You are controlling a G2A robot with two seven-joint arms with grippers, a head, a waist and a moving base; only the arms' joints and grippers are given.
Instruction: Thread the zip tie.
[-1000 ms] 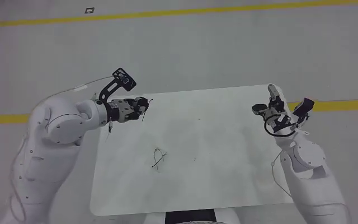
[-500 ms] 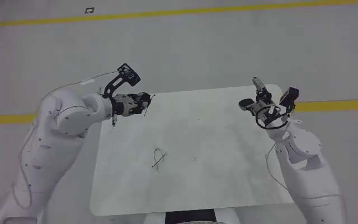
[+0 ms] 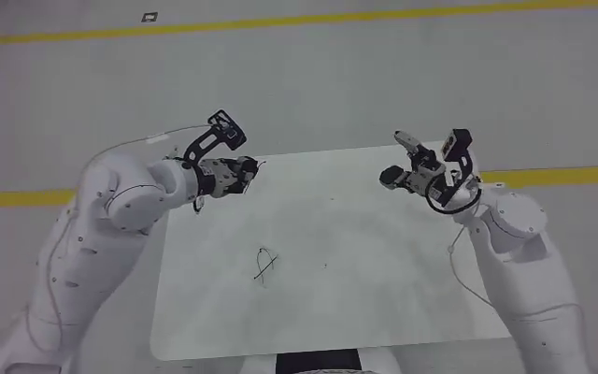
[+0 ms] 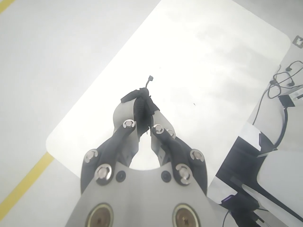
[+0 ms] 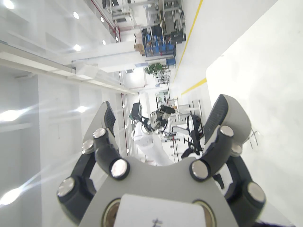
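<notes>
Left gripper [image 4: 142,100] clamped on the zip tie [image 4: 150,78], head end just past its fingertips; right gripper [image 3: 397,159] spread, empty, well apart; black loop [image 3: 264,265] on table [image 3: 374,243] nearer the left one. Step, judged: presenting the tie; next needs the right gripper brought close and finely aligned.

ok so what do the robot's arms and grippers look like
The left arm and right arm are glossy white rounded shells, each trailing a thin pale cable. The left gripper and right gripper have pale grey fingers on black links with silver pins; the right's pads are ribbed black.
</notes>
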